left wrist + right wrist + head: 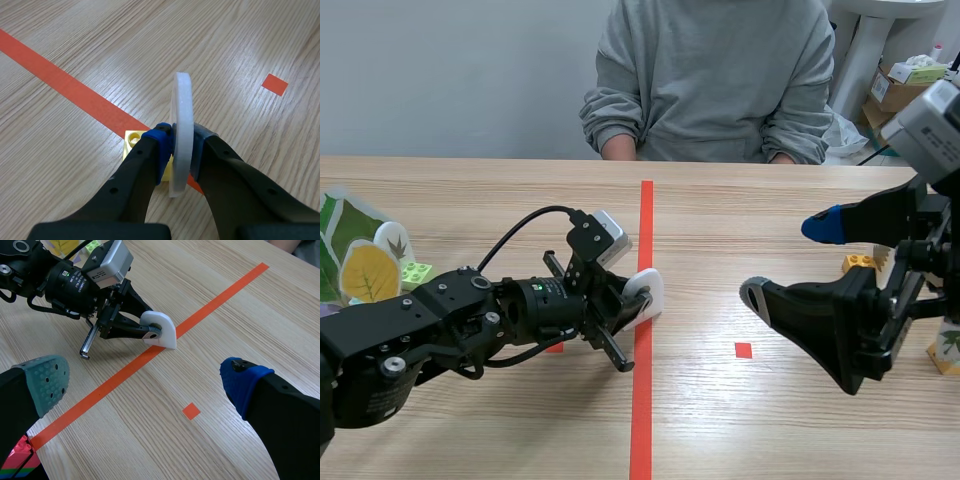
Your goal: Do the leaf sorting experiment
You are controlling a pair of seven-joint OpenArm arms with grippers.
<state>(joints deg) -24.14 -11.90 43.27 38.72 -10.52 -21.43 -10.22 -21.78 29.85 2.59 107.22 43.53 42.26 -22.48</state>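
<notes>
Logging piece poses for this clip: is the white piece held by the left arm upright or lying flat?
Upright, on edge: the white piece shows its thin rim, clamped between the left jaws, by a yellow block.

The yellow block (132, 141) is mostly hidden under the left gripper (181, 141) and its white piece (182, 110). At nine o'clock on the table (750, 220), the leaf cards (365, 270) are cut off by the edge.

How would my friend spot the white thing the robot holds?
Find the long orange tape line down the table. On it, the left fingers pinch a flat white piece standing on edge. Unlike the chunky yellow block beside it, it's thin.
</notes>
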